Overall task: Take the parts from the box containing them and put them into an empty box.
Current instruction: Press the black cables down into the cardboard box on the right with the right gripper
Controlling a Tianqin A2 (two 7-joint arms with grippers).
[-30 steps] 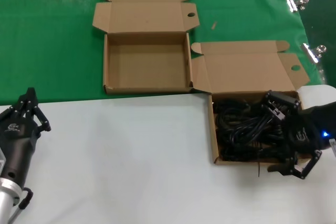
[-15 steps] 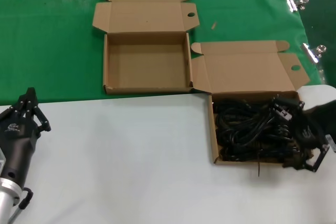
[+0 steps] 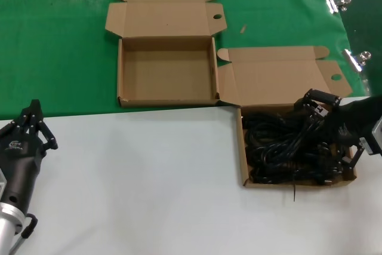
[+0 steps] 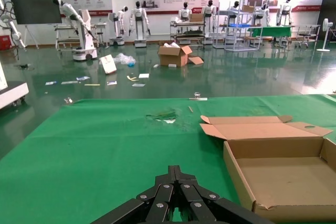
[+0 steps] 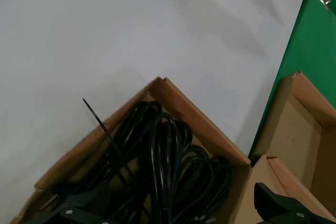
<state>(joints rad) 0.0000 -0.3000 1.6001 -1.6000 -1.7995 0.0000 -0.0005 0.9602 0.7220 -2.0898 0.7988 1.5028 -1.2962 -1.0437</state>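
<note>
On white tabletop [image 3: 149, 177] edged by green mat [image 3: 54, 52], right pincer [image 3: 331, 132] spread over cables [image 3: 280, 144], left pincer [image 3: 33, 125] pressed together.

Right gripper [image 3: 325, 129], fingers spread wide, reaches in low from the right edge, its black wrist angled inward. Left gripper [image 3: 30, 125] rests parked at lower left, fingers drawn together.

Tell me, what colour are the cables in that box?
The cables are black, lying in a brown cardboard box. The head view shows it best.
</note>
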